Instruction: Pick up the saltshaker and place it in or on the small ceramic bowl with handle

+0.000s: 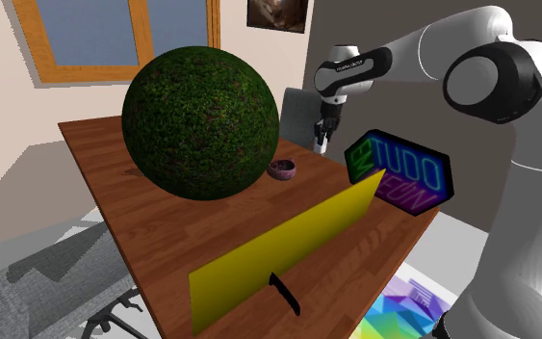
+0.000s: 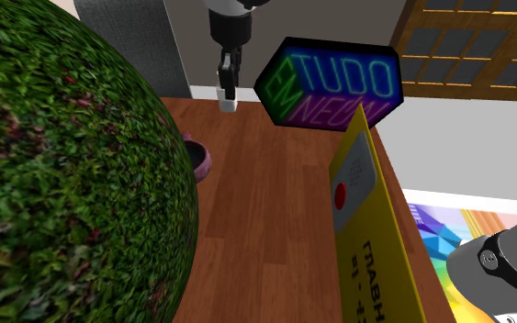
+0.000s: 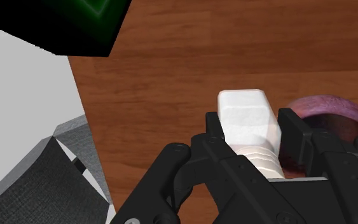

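Shoulder view: wood table (image 1: 163,231) w/ window (image 1: 95,29) behind; hand (image 1: 323,144) pinching white saltshaker (image 3: 247,121) over table, nr bowl (image 1: 282,169)

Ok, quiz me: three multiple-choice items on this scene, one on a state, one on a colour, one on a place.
1. The gripper is: A wide open; B shut on the saltshaker; C shut on nothing.
2. The saltshaker is: A yellow; B purple; C white.
3. The bowl is: A on the table beside the green sphere; B hanging from the gripper; C stacked upon the saltshaker.

Key: 1 B, the wrist view shows both fingers clasping it. 2 C, it is plain white in every view. 3 A, the shoulder view shows it resting on the wood by the sphere's foot.
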Tool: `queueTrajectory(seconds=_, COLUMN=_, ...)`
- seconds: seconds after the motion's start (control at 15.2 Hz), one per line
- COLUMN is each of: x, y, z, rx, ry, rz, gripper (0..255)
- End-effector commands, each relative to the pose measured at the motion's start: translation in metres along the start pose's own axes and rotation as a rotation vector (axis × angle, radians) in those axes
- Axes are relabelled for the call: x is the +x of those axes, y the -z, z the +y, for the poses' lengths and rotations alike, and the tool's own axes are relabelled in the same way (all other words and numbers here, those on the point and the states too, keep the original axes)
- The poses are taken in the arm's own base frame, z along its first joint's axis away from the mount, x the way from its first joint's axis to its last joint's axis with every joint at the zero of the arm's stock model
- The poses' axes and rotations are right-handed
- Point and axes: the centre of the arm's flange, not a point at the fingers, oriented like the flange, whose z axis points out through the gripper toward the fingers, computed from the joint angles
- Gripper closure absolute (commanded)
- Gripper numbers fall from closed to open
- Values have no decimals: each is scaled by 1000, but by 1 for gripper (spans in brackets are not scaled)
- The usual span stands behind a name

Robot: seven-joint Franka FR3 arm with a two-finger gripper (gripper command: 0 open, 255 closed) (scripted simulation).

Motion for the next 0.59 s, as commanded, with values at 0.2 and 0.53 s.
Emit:
queueTrajectory(seconds=0.2, x=11, y=21, z=-7, rx=0, ry=0, rz=0, gripper=255)
queueTrajectory(seconds=0.53, x=56, y=28, z=-55, rx=0, ry=0, rz=0, gripper=255)
